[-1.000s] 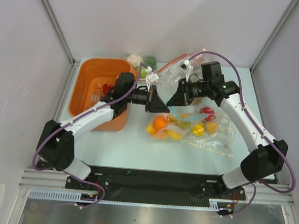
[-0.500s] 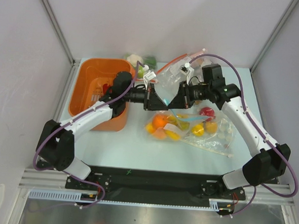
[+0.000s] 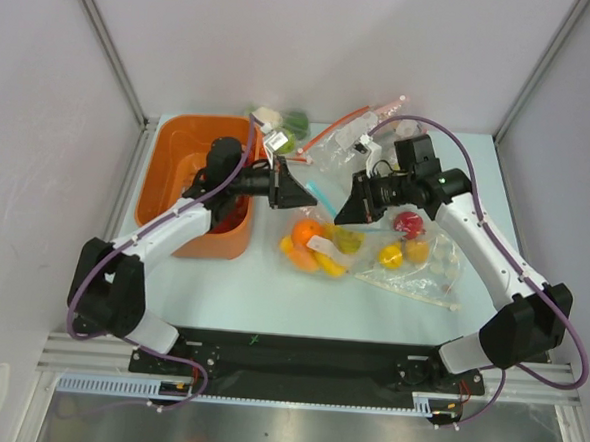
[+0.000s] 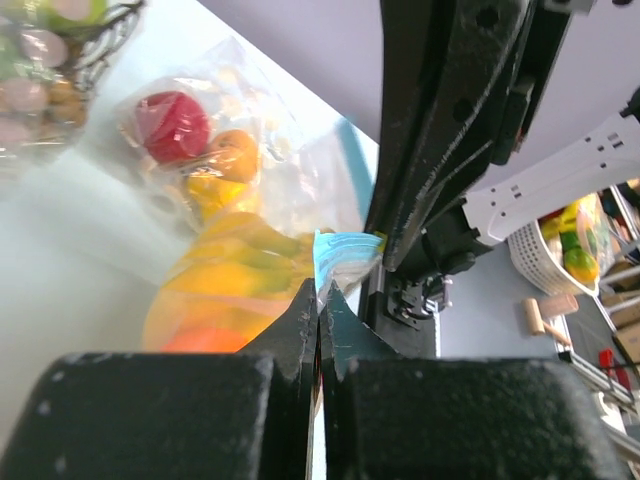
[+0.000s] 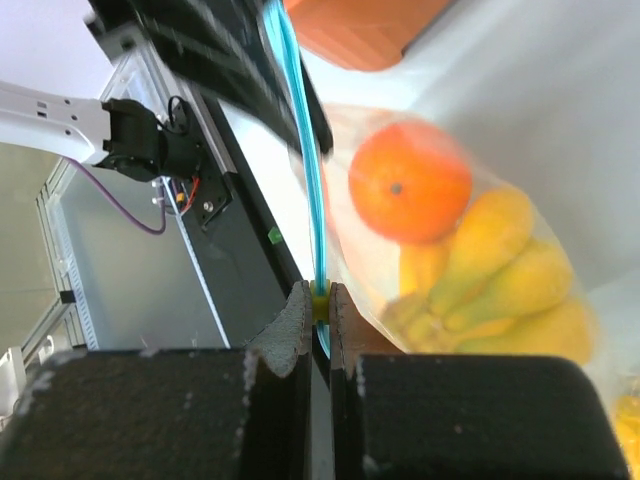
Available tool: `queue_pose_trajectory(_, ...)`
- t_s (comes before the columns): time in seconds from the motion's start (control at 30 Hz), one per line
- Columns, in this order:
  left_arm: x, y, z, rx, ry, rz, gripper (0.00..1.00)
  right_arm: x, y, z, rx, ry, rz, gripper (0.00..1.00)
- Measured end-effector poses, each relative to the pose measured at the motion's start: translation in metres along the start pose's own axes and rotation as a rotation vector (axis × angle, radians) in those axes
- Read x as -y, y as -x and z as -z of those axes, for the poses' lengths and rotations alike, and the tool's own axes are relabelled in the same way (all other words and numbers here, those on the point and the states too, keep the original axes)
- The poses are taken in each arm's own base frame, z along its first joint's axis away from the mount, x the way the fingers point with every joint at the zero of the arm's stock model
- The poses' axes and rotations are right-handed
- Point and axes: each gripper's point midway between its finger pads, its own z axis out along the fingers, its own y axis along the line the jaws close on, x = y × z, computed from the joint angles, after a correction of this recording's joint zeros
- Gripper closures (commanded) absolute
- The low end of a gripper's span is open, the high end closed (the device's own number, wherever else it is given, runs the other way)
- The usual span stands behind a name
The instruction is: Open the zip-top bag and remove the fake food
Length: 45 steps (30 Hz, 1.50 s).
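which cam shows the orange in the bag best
Right wrist: the orange is large and sharp through the clear zip-top bag, beside the banana bunch. Top external shows it small, from above. Left wrist gives only a blurred orange-yellow mass.

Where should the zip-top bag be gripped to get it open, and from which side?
Grip the zip-top bag by its teal zip strip at the mouth, coming in from opposite sides. It is probably the stiffest edge, and the fruit fills the body. The left gripper and right gripper pinch it so.
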Motion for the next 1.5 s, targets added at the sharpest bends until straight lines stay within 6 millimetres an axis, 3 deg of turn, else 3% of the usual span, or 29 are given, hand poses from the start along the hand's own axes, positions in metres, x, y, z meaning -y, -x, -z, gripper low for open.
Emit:
queue_pose_trajectory(0.5,-0.032,0.016,0.020,0.083,0.230,0.016,1.00,0.005,-0.012,0.006,-0.028,-0.062,-0.008,1.00)
queue_pose_trajectory(0.93,-0.067,0.013,0.030,0.131,0.422,0.063,1.00,0.003,-0.043,0.016,-0.050,-0.110,-0.044,1.00)
queue_pose_trajectory(1.5,-0.087,0.012,0.042,0.164,0.522,0.103,1.00,-0.002,-0.068,0.030,-0.074,-0.163,-0.079,1.00)
